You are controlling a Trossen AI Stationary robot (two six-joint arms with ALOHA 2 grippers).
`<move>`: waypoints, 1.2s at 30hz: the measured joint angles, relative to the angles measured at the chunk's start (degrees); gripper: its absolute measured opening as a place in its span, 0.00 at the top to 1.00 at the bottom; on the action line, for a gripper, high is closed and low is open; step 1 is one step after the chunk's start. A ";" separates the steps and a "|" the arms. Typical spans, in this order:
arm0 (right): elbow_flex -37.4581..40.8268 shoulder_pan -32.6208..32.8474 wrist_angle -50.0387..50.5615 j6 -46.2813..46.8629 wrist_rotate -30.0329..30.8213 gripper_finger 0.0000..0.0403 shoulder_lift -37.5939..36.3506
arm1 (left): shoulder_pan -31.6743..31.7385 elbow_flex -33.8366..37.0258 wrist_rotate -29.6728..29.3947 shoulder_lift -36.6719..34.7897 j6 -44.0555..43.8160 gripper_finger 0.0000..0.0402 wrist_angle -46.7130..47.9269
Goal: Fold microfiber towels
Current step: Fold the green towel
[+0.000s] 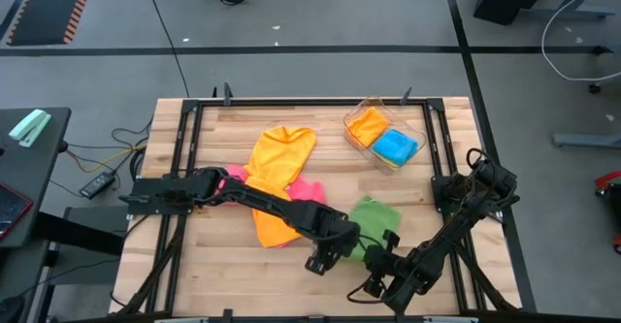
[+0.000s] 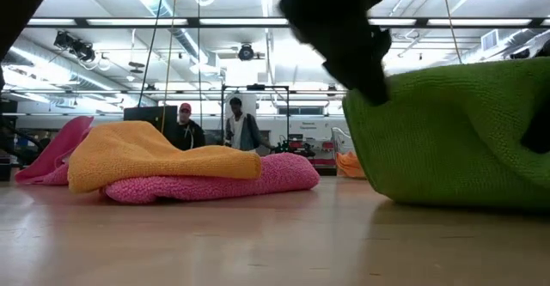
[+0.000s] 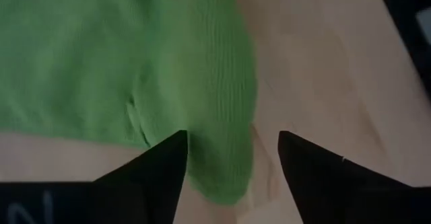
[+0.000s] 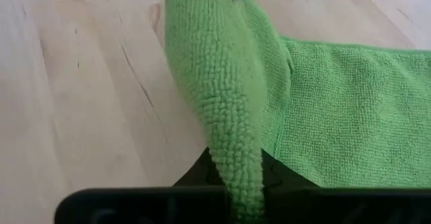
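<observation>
We find the right gripper (image 1: 380,262) clenched on the near edge of the green towel (image 1: 374,221); in its own wrist view a ridge of green pile (image 4: 222,109) rises straight out from between the fingers, pinched tight. The left gripper (image 1: 328,256) stands just beside it on the same towel's near-left corner, its fingers (image 3: 151,183) spread wide with a fold of green cloth lying loose between them, grasping nothing. We judge this arrangement to be a hand-over of the edge: one pincer holds the cloth's edge up off the wood, while the other stands released and free to take a new hold.

The green towel sits on the wooden table (image 1: 223,274), near the front edge and right of centre, bunched rather than flat; the low view shows it as a raised mound. It does not look folded yet.

Further out, an orange towel (image 1: 277,168) lies over a pink towel (image 1: 309,187) toward the table's middle, both crumpled and awaiting attention. At the back right, a clear tray (image 1: 352,122) holds a folded orange cloth (image 1: 369,126) and a blue cloth (image 1: 396,145), evidently the finished items. Two people stand in the room beyond the table.
</observation>
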State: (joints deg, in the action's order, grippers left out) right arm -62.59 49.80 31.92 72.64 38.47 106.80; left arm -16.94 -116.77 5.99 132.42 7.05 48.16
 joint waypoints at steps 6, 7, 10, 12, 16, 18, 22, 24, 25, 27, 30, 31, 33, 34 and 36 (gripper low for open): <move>0.00 1.17 -0.13 -0.11 -2.09 0.97 -0.39 | 0.91 1.70 1.39 0.68 -0.44 0.48 0.05; 0.00 1.61 -0.01 -0.14 -2.13 0.97 -0.58 | 1.54 3.00 2.77 0.31 -0.70 0.50 -1.38; -0.02 2.49 0.19 0.72 -2.18 0.97 -0.85 | 2.84 8.44 5.77 -2.12 -2.38 0.56 -6.45; 0.00 3.01 0.69 1.69 -2.36 0.97 -0.85 | 3.10 12.70 5.87 -4.78 -3.14 0.59 -10.91; -0.02 3.39 0.81 2.35 -2.33 0.97 -0.85 | 1.73 21.04 6.30 -9.99 -3.38 0.64 -18.73; -0.02 3.38 0.88 1.96 -2.31 0.97 -0.85 | 1.02 25.19 6.41 -12.38 -3.54 0.65 -23.01; -0.02 2.89 0.97 1.32 -2.17 0.97 -0.85 | -0.26 31.83 6.28 -15.22 -6.39 0.66 -32.08; -0.02 2.73 0.75 1.29 -2.11 0.97 -0.85 | -1.00 34.73 5.48 -16.16 -7.95 0.66 -36.98; -0.02 2.74 0.74 1.29 -2.12 0.97 -0.85 | -1.31 36.18 5.03 -16.45 -8.80 0.65 -39.34; -0.02 2.80 0.66 1.27 -2.30 0.97 -0.83 | -1.73 38.75 4.11 -16.69 -11.22 0.63 -43.95; -0.02 2.86 0.59 1.27 -2.52 0.97 -0.83 | -2.17 42.75 3.02 -16.81 -15.03 0.60 -51.91; -0.02 2.85 0.57 1.16 -2.57 0.97 -0.83 | -2.26 44.10 1.93 -16.83 -16.14 0.60 -55.10; -0.02 2.84 0.18 0.92 -2.60 0.97 -0.83 | -2.52 46.54 -0.65 -17.05 -17.40 0.59 -59.38; -0.02 2.84 0.16 0.49 -2.83 0.97 -0.83 | -2.84 47.50 -2.10 -17.05 -17.68 0.59 -61.51; -0.02 2.89 0.07 -0.47 -3.28 0.97 -0.83 | -3.49 48.80 -4.54 -17.05 -17.26 0.60 -64.29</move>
State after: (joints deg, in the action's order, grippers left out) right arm -62.61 52.69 31.99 72.17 35.19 105.97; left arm -20.43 -67.97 1.45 115.37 -10.20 -16.13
